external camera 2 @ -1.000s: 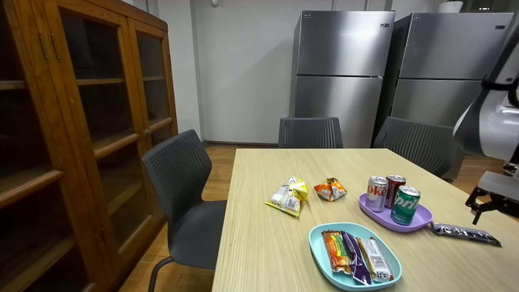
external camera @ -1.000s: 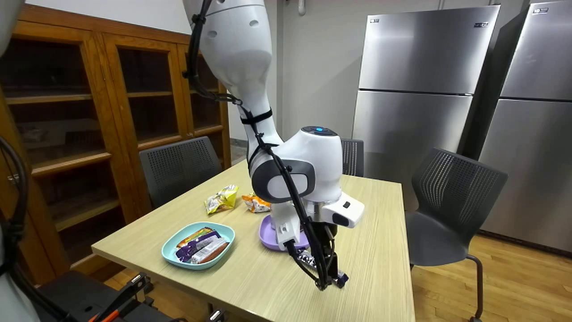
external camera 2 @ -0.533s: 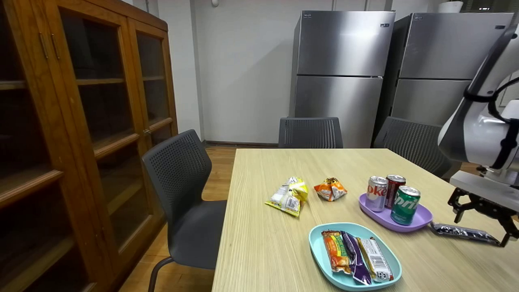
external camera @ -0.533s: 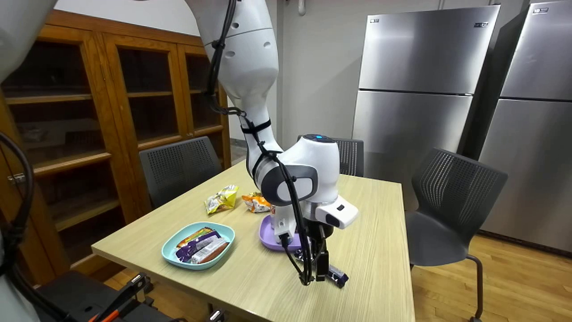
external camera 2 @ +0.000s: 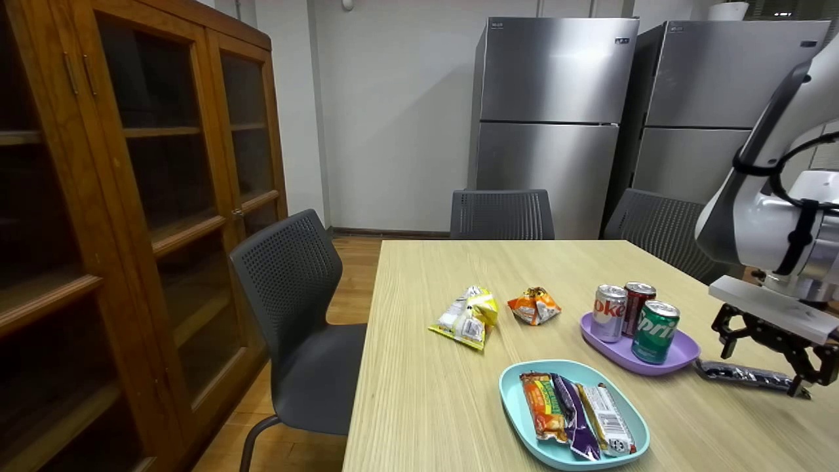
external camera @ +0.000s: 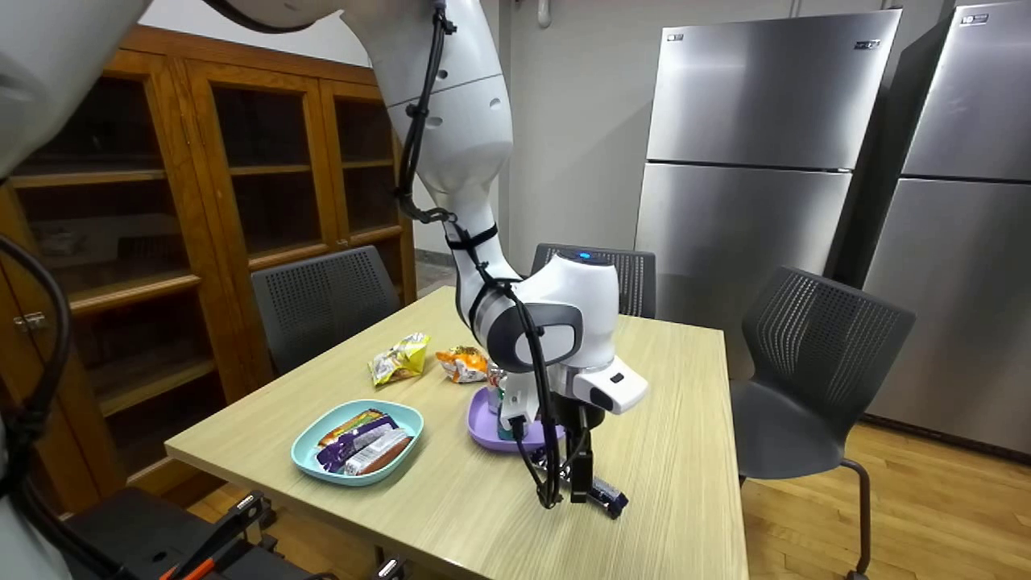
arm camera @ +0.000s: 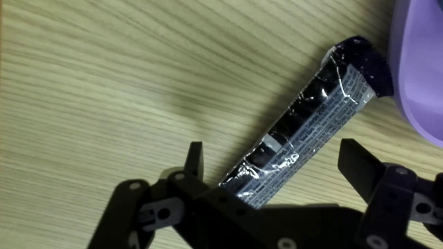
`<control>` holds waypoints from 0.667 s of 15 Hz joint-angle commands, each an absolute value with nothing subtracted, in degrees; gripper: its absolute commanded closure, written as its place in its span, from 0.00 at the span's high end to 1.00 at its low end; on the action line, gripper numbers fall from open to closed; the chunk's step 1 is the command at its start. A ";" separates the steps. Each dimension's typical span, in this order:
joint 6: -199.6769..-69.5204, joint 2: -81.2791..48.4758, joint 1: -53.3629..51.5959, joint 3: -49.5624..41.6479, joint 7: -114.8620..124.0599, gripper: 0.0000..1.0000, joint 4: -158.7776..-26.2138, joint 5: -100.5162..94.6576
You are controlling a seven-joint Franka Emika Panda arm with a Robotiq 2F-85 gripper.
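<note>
Bar (arm camera: pixel 303 129) in dark wrapper lies flat on counter (external camera 2: pixel 432 406), toward right-hand edge in exterior view; same spot as second ago. One end at rim of purple tray (external camera 2: pixel 616 353) with three cans (external camera 2: pixel 634 314); touching or not, can't tell. End effector (arm camera: pixel 272 152) spread wide, jaws either side of bar in wrist view. Since then: wrist (external camera: pixel 592 322) lower, end effector further in from right-hand edge. Teal tray (external camera: pixel 304 453) by counter's near edge, unmoved.

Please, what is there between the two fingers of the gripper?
In the wrist view, a wrapped bar lies between the fingers of the open gripper, with bare table showing between it and each finger.
</note>
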State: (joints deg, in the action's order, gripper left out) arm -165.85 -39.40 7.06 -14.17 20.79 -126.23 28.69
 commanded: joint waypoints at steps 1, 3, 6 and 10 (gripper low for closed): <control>-163.21 -41.18 8.53 -13.26 23.72 1.00 -123.05 26.77; -162.80 -41.89 8.53 -13.22 24.01 1.00 -122.24 26.76; -162.55 -42.51 8.52 -13.18 24.10 0.74 -121.47 26.74; -162.44 -42.36 8.73 -13.09 23.77 0.42 -121.29 26.82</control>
